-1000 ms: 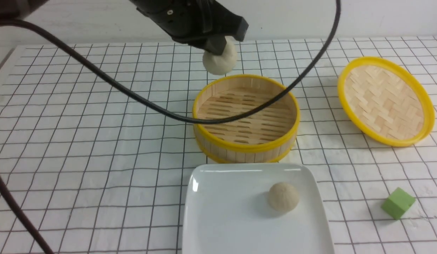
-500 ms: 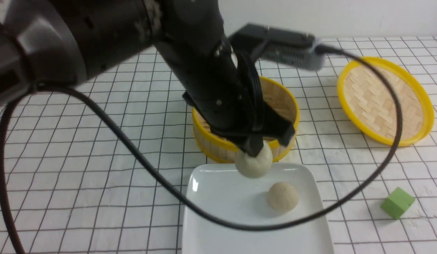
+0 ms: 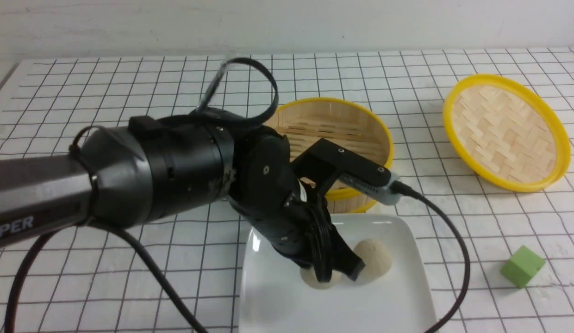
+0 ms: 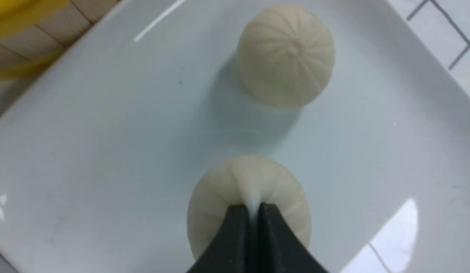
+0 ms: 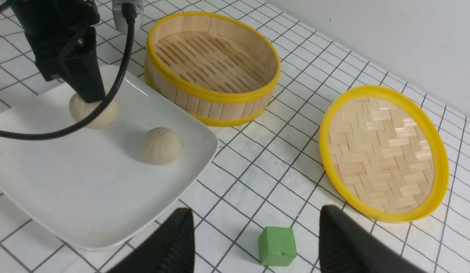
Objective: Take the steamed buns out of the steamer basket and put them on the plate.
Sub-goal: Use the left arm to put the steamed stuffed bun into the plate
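My left gripper (image 3: 335, 275) is shut on one steamed bun (image 3: 315, 280), pinching its pleated top (image 4: 250, 182). That bun is down on the white plate (image 3: 384, 305) and seems to touch it. The other steamed bun (image 3: 376, 261) lies loose on the plate just to its right, a small gap between them in the left wrist view. The steamer basket (image 3: 385, 138) stands behind the plate, partly hidden by my left arm; the slatted floor that shows is bare (image 5: 212, 57). My right gripper (image 5: 256, 216) is open with nothing in it, above the table right of the plate.
A shallow woven bamboo lid (image 3: 504, 132) with a yellow rim lies at the right. A small green cube (image 3: 523, 266) sits on the checked cloth right of the plate, in front of my right gripper. My left arm's black cable (image 3: 458, 259) loops over the plate's right edge.
My left arm has carried the bun from above the basket's far rim toward me, over the basket, and down onto the plate beside the other bun.
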You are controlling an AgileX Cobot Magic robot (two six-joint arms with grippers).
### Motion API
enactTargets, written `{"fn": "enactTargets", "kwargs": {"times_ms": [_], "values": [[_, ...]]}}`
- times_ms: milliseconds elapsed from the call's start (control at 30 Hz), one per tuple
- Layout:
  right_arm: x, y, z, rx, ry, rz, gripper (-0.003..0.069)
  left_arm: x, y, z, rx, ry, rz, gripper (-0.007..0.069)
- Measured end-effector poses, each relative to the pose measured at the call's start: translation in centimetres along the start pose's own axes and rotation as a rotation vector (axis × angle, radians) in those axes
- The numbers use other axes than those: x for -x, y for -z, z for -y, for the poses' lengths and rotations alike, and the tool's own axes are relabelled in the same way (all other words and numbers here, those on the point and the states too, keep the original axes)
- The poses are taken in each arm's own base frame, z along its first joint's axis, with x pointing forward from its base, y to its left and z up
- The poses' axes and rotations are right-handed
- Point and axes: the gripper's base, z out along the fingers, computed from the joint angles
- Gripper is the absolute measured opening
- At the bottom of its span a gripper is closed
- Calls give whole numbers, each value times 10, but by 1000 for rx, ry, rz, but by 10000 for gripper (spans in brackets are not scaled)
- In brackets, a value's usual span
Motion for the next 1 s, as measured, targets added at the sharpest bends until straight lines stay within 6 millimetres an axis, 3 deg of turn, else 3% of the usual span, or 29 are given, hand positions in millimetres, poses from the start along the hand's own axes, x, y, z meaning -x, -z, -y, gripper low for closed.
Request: {"fn": "enactTargets", "kwargs": {"times_ms": [300, 567, 667, 800, 867, 1000], "values": [[0, 0, 0, 0, 0, -1, 442, -6, -41, -8, 55, -68, -66, 22], [0, 0, 0, 2, -1, -3, 442, -5, -43, -12, 98, -75, -58, 57], [0, 0, 0, 2, -1, -3, 442, -5, -42, -16, 132, -91, -64, 126], [0, 0, 0, 1, 0, -3, 442, -4, -35, -19, 172, -97, -53, 295], [0, 0, 0, 1, 0, -3, 442, -1, -26, -19, 185, -77, -26, 384], [0, 0, 0, 0, 0, -2, 442, 7, 0, -17, 192, -41, 70, 484]]}}
